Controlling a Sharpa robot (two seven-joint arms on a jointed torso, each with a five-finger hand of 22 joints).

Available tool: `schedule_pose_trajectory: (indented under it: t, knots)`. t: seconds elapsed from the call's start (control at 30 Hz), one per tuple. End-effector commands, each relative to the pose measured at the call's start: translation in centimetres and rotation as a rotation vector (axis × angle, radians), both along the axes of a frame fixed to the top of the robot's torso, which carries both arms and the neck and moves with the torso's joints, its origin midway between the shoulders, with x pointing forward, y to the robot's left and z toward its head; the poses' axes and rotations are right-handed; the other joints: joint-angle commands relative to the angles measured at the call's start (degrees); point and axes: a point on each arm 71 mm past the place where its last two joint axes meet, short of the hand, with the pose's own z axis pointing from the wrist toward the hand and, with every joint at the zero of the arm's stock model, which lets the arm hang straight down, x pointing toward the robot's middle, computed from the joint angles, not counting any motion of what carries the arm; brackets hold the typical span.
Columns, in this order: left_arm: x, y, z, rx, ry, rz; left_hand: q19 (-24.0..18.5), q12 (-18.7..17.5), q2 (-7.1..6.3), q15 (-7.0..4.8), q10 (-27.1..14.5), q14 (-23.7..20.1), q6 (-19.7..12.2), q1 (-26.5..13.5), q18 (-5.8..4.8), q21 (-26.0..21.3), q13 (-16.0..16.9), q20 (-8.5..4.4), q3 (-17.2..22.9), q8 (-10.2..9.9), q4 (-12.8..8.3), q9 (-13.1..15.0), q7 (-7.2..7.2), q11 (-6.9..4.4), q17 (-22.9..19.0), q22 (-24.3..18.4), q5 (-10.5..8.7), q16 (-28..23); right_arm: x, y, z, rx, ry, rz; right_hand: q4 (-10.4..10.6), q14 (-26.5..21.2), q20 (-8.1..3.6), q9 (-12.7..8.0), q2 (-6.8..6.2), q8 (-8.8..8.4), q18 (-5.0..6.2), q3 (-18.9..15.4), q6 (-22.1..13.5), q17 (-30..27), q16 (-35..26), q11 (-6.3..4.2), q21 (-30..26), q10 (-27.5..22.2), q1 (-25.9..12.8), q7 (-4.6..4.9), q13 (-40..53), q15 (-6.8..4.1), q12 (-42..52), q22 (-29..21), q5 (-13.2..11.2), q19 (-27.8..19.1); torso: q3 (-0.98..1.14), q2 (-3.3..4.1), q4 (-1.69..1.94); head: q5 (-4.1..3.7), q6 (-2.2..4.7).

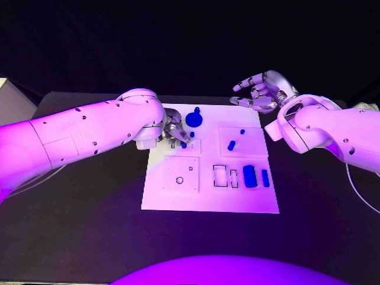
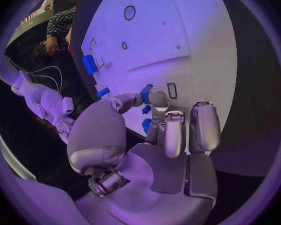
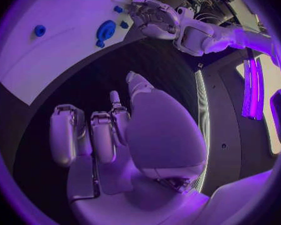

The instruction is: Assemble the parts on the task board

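The left hand (image 1: 174, 133) pinches a small blue part (image 2: 145, 94) over the task board (image 1: 209, 202); the right hand (image 1: 260, 92) hangs open.

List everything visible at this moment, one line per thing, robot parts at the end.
table: one, black, under everything.
task board: one, white plate, middle of the table, with outlined recesses and small holes.
round knobbed part: one, blue, far end of the board.
flat-lying blocks: two, blue, near right of the board, side by side.
small pegs: two, blue, right half of the board, beyond the blocks.
small part at the fingers: one, blue, pinched at the left hand's fingertips.
left hand: silver, over the board's far left, holding that part.
right hand: silver, raised off the board's far right corner, fingers curled apart, holding nothing.
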Motion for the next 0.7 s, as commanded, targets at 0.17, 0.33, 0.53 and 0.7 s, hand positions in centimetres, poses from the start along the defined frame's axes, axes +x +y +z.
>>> schedule_pose_trajectory:
  t: [0.17, 0.33, 0.53, 0.7]
  knots:
    - [-0.77, -0.27, -1.42, 0.030, 0.074, -0.041, 0.62, -0.54, 1.29, -0.38, -0.06, 6.17, 1.76, 0.53, -0.41, 0.11, -0.28, -0.04, 6.87, -0.55, -7.59, -0.17, -1.51, 0.14, 15.07, 0.16, 0.04, 0.37, -0.02, 0.08, -0.03, -0.006, 0.000, 0.013, -0.05, 4.69, -0.40, 0.05, -0.01, 0.30, 0.71, 0.37, -0.23, 10.32, -0.20, 0.15, -0.30, -0.44, -0.78, 0.00, 7.28, -0.48, -0.28, 5.97, -0.25, 0.99, -0.07, -0.02, 0.01, -0.10, -0.06]
    - [-0.76, -0.21, -1.44, 0.032, 0.076, -0.042, 0.62, -0.60, 1.30, -0.37, 0.07, 6.17, 1.94, -0.03, -0.41, 0.06, -0.29, -0.04, 5.92, -0.68, -7.16, -0.20, -1.56, 0.12, 15.07, 0.14, -0.04, 0.37, -0.02, 0.08, -0.03, -0.006, 0.001, 0.014, -0.05, 4.69, -0.40, 0.05, -0.01, 0.30, 0.71, 0.37, -0.23, 10.32, -0.20, 0.15, -0.30, -0.44, -0.78, 0.00, 7.28, -0.48, -0.28, 5.97, -0.25, 0.99, -0.05, -0.05, 0.01, -0.12, -0.08]
    - [-0.80, -0.23, -1.45, 0.033, 0.079, -0.044, 0.69, -0.71, 1.03, -0.39, 0.15, 6.17, 2.08, -0.61, -0.44, 0.05, -0.34, -0.05, 4.46, -0.85, -6.73, -0.22, -1.66, 0.07, 15.07, 0.23, -0.09, 0.37, -0.02, 0.08, -0.03, -0.006, 0.000, 0.014, -0.05, 4.69, -0.40, 0.05, -0.01, 0.30, 0.71, 0.37, -0.23, 10.32, -0.20, 0.15, -0.30, -0.44, -0.78, 0.00, 7.28, -0.48, -0.28, 5.97, -0.25, 0.99, -0.08, -0.07, 0.00, -0.07, -0.14]
    - [-0.84, -0.19, -1.47, 0.034, 0.081, -0.047, 0.71, -0.79, 0.29, -0.43, 0.22, 6.17, 2.19, -1.28, -0.44, -0.03, -0.33, -0.07, 2.22, -1.07, -6.14, -0.22, -1.76, 0.02, 15.07, 0.22, -0.21, 0.37, -0.02, 0.06, -0.02, -0.006, 0.000, 0.014, -0.05, 4.69, -0.40, 0.05, -0.01, 0.30, 0.71, 0.37, -0.23, 10.32, -0.20, 0.15, -0.30, -0.44, -0.78, 0.00, 7.28, -0.48, -0.28, 5.97, -0.25, 0.99, -0.06, -0.04, 0.02, -0.20, -0.19]
